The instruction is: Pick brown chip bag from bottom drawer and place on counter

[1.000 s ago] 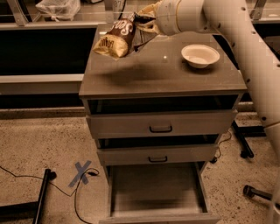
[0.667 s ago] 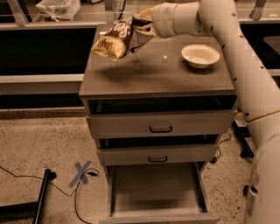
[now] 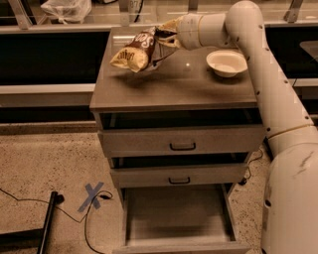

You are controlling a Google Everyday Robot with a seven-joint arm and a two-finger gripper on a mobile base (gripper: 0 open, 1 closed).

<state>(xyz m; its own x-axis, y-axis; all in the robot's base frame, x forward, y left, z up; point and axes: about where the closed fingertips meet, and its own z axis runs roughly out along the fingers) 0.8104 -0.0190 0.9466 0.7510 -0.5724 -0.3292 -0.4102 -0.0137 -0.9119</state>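
Note:
The brown chip bag hangs tilted above the far left part of the counter, its tan lower end pointing left, with its shadow on the top below it. My gripper is shut on the bag's upper right end, reaching in from the right on the white arm. The bottom drawer is pulled open below, and its flat grey floor holds nothing.
A white bowl sits on the counter's right side, just under the arm. The two upper drawers stand slightly open. Cables and a blue tape cross lie on the floor at left. A plastic bag lies on the back ledge.
The bag and gripper have moved slightly lower over the counter's left side; the arm has reached farther across. The bag stays gripped.

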